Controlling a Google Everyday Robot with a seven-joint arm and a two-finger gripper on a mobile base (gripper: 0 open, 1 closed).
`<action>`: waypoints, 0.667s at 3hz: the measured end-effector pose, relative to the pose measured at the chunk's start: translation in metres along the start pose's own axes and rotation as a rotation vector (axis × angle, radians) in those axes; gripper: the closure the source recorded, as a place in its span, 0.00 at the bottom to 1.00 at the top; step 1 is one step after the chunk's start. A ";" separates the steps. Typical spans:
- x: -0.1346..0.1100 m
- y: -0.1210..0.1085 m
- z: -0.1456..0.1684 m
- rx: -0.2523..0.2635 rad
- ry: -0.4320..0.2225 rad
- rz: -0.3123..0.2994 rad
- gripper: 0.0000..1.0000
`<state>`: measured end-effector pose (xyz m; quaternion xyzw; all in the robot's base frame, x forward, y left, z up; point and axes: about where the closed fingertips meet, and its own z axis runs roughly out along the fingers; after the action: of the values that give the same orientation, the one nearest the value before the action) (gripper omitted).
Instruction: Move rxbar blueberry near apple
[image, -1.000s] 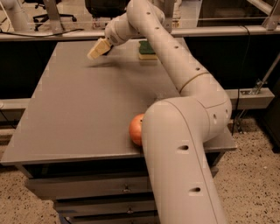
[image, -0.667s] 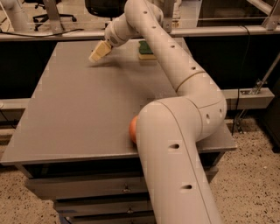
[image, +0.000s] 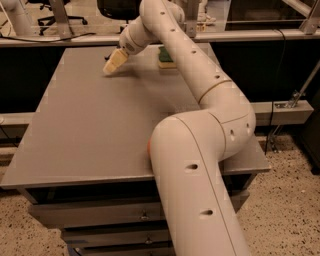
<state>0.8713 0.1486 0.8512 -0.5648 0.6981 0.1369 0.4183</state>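
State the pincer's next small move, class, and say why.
Probably lower the pincer a little toward the table: it sits low over the far side, left of the green sponge, and no blueberry bar shows in it. The apple, a red sliver behind the arm near the front edge, lies far off.

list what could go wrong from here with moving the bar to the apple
1. Only a red sliver of the apple shows behind the arm, near the front edge of the table. Placing beside it would be half blind, and the arm might nudge it off.
2. The gripper is at the far left of the table, and the rxbar blueberry cannot be made out, so a hold is unconfirmed.
3. The sponge lies close beside the arm; a sweep could knock it.
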 end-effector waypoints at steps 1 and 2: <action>-0.006 -0.001 -0.008 0.006 -0.030 0.007 0.00; -0.006 -0.007 -0.031 0.062 -0.025 0.027 0.00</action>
<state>0.8649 0.1296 0.8766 -0.5405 0.7042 0.1277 0.4423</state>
